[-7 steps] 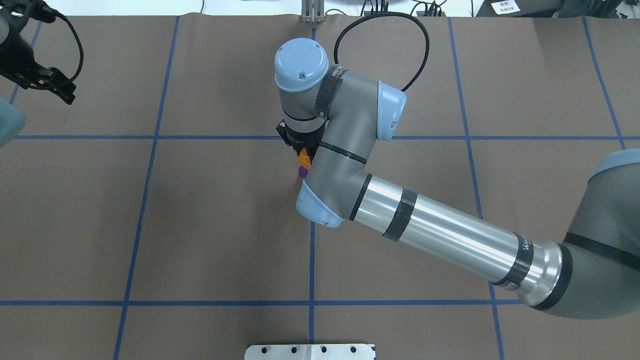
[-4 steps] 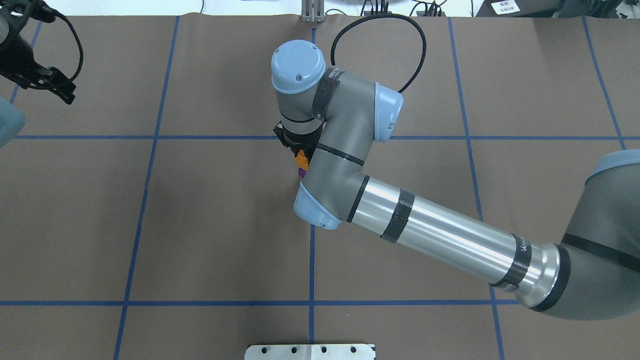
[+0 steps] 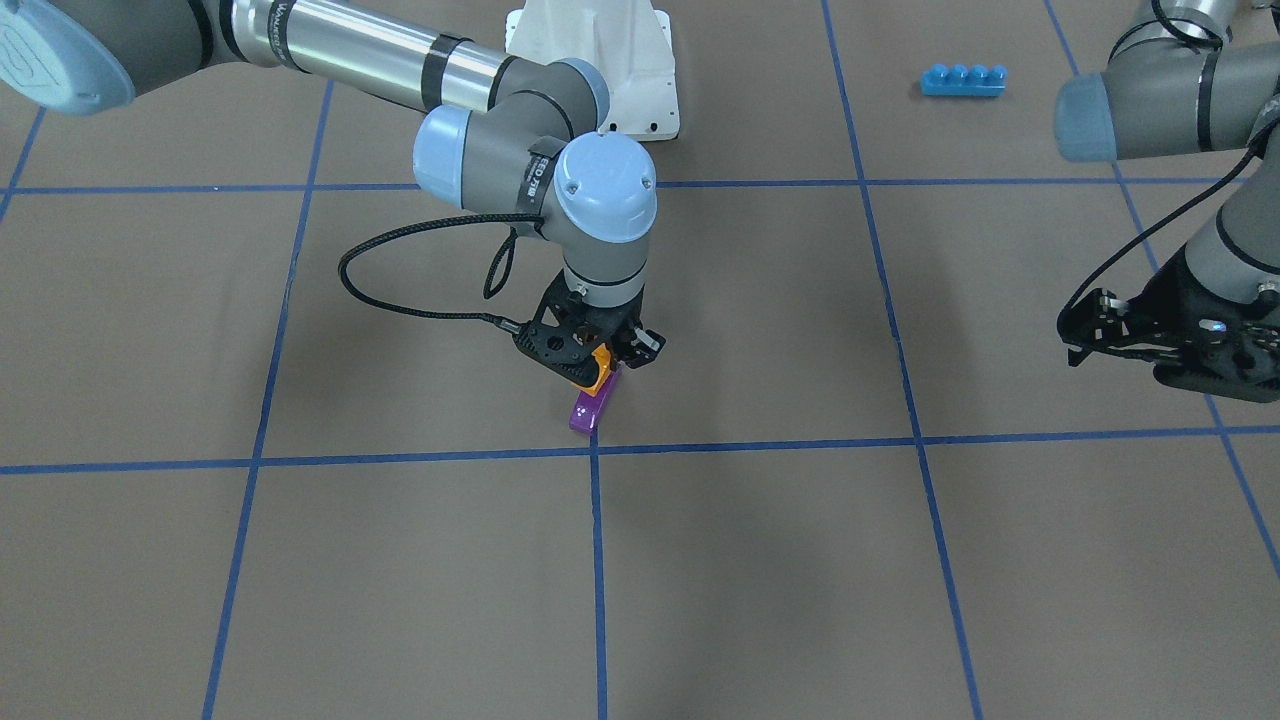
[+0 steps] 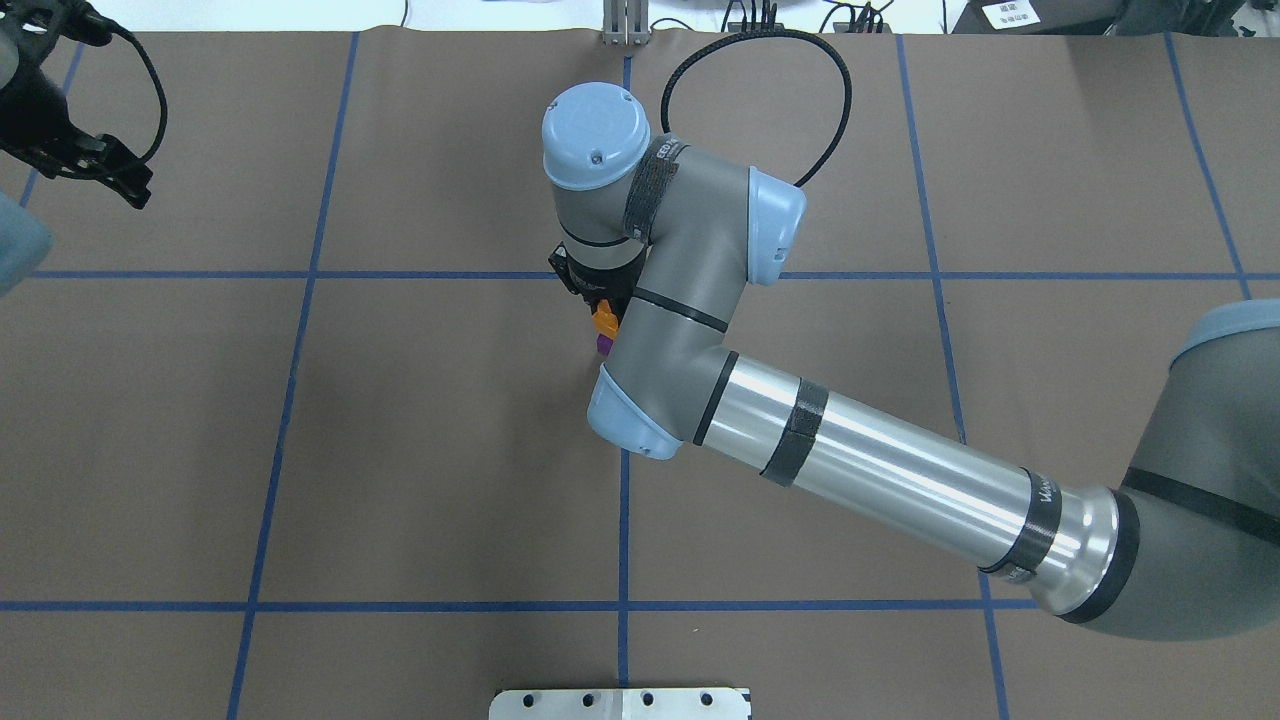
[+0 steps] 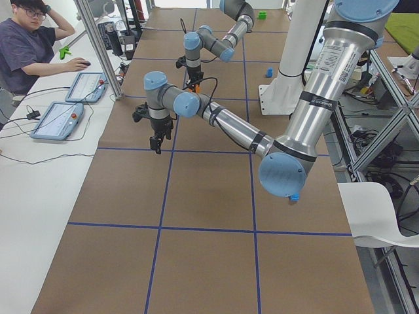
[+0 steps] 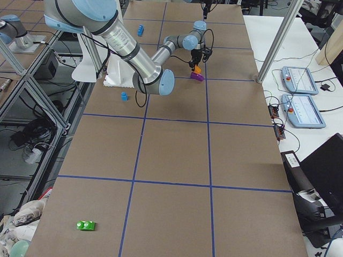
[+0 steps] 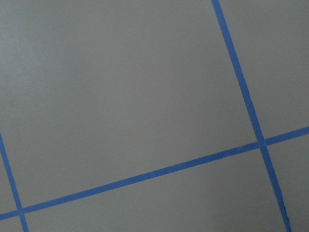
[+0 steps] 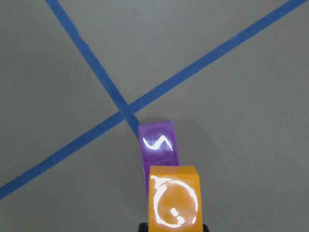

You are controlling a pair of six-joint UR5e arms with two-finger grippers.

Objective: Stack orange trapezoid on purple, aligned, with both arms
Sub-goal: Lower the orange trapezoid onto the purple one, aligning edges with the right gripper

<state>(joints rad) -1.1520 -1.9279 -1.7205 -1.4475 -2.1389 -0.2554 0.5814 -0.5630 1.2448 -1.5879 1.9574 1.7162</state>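
Your right tool (image 3: 603, 358) is clamped on the orange trapezoid (image 3: 596, 370). Line it up right over the purple block (image 3: 590, 405), then push down slowly.

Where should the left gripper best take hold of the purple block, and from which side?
Probably the purple block by its uncovered end, the one nearest the tape crossing, pinched across its long flat sides from above. The orange trapezoid, held by the right gripper, is over the other end.
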